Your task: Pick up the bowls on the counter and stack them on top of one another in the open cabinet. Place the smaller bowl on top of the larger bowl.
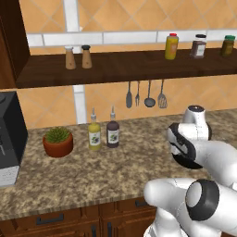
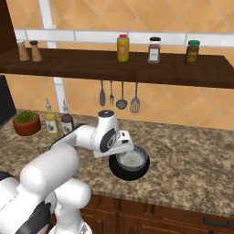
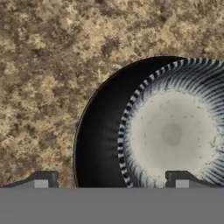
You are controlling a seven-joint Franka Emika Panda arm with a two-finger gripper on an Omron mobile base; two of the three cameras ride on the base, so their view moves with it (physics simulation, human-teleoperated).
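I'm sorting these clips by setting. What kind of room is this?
A kitchen, rendered in simulation: a speckled granite counter, utensils hanging under a dark wooden shelf of spice jars, and stacked bowls.

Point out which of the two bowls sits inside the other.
The grey bowl, smaller with a ribbed rim, sits inside the wider black bowl on the counter.

The small round grey bowl [image 3: 173, 133], pale and speckled inside with a striped metallic-looking rim, is sitting upright inside the wide, shallow, glossy black bowl [image 3: 103, 131], off toward one side of it. The pair is resting on the brown-and-beige speckled granite counter [image 2: 192, 160]. Above the counter, the dark brown wooden open shelf cabinet [image 2: 91, 66] is running along the tiled wall.
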